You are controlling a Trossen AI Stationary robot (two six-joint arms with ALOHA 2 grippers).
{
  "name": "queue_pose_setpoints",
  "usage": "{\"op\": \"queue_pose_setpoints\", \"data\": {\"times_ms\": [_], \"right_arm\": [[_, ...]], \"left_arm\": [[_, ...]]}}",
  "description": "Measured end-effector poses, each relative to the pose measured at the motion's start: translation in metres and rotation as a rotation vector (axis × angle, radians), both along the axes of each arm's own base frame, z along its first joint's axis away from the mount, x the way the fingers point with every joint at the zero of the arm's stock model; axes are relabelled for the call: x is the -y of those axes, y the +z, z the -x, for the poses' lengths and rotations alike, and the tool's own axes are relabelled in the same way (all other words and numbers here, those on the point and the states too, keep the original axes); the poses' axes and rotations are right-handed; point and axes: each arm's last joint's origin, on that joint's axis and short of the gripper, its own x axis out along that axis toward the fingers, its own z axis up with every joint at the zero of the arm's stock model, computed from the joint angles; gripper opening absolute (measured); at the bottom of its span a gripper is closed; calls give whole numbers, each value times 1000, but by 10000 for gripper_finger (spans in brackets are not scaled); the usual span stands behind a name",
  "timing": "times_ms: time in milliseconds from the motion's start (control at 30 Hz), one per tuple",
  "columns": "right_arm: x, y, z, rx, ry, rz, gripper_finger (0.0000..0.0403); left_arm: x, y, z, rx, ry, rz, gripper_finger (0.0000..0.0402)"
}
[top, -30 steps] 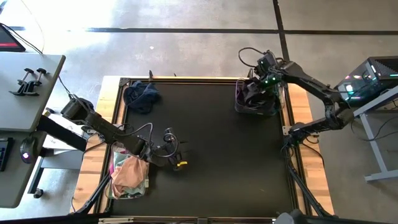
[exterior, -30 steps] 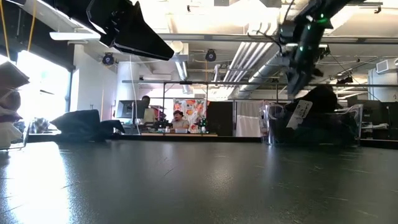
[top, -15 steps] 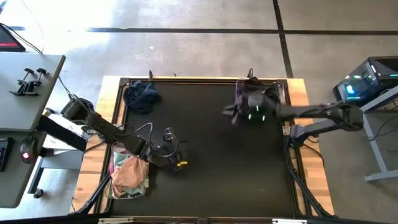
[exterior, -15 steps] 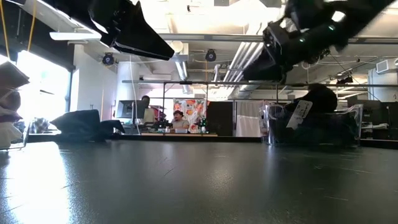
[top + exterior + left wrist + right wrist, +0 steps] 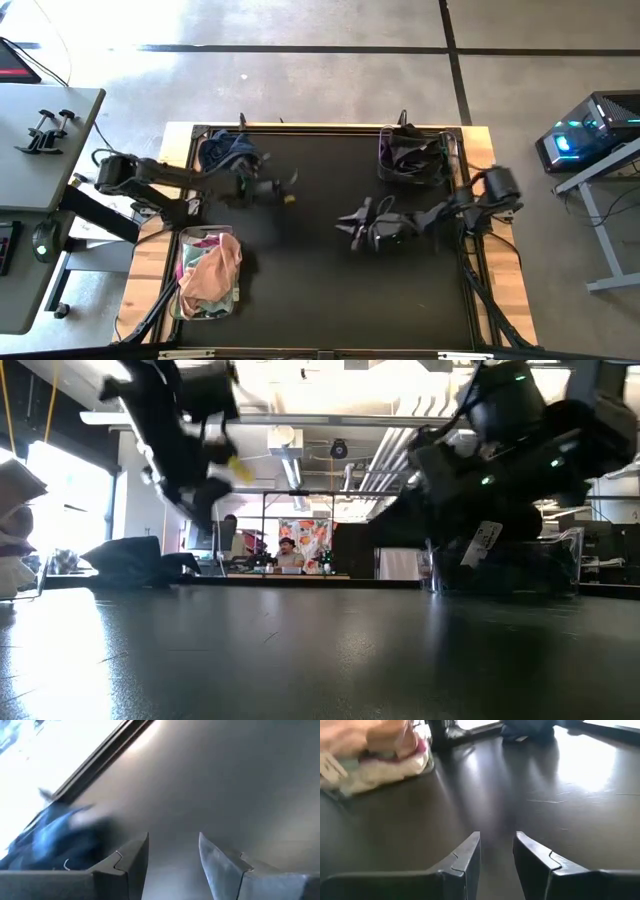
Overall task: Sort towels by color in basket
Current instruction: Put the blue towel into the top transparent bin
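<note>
Between picks: left gripper (image 5: 290, 198) was empty, jaws parted, beside the navy towel pile (image 5: 226, 153). Right gripper (image 5: 352, 222) sat mid-table, parted, empty. Next move probably called for grabbing a navy towel.

This looks like a robotics lab or workshop inside an open industrial hall. A black-topped work table (image 5: 330, 270) on a pale wooden frame stands on a grey concrete floor marked with dark lines (image 5: 455, 60), beside a grey side desk carrying black clamps (image 5: 48, 128). Across the room, exposed silver ceiling ducts (image 5: 400, 455) hang over what seem to be people seated at desks (image 5: 287, 555).
</note>
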Motion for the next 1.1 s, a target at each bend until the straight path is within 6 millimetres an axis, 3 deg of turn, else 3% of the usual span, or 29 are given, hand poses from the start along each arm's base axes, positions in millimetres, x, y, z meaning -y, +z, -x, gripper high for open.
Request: {"op": "queue_pose_setpoints", "data": {"times_ms": [133, 333, 500, 633, 900, 1100], "right_arm": [[-11, -11, -29, -22, 31, 40, 110], [-21, -18, -61, -42, 132, 67, 110], [-23, -21, -69, -89, 142, 70, 110], [-23, -21, -69, -89, 145, 69, 110], [-23, -21, -69, -89, 145, 69, 110], [-23, -17, -68, -88, 139, 67, 110]], "left_arm": [[-41, -15, 23, -126, 158, 68, 166], [-74, -27, 44, -175, 284, 125, 210], [-94, -36, 60, -150, 406, 167, 250], [-107, -49, 76, -126, 458, 235, 250], [-119, -70, 99, -119, 487, 246, 187], [-118, -73, 101, -176, 387, 257, 70]]}}
